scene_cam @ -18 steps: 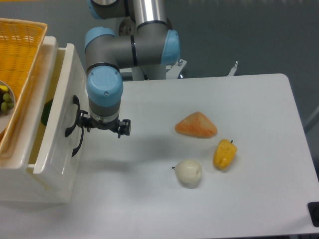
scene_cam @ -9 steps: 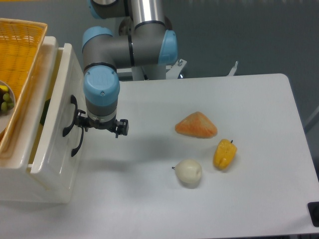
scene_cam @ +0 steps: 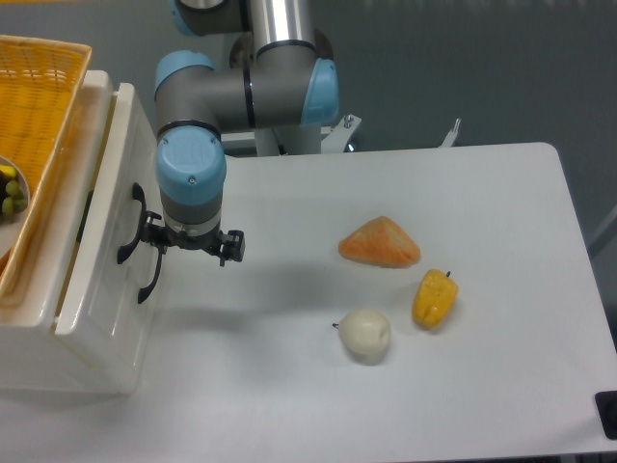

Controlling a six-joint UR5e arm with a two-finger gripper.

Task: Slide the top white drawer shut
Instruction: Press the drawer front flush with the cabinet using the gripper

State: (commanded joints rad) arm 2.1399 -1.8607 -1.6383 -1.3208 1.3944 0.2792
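Note:
The top white drawer (scene_cam: 100, 203) stands at the left of the table, pulled out a little, with a narrow dark gap showing behind its front panel. Two black curved handles (scene_cam: 135, 231) sit on the cabinet's front. My gripper (scene_cam: 190, 243) points down right beside the drawer front, its left black part touching the handles. Its black fingers show below the blue wrist, spread wide apart.
A yellow wicker basket (scene_cam: 39, 92) rests on the cabinet top at the far left, with green fruit (scene_cam: 9, 193) in it. On the table to the right lie an orange wedge (scene_cam: 379, 243), a yellow pepper (scene_cam: 434, 299) and a white pear-like fruit (scene_cam: 364, 335).
My gripper has moved left against the drawer front. The top drawer has slid left with it, and the open gap has narrowed.

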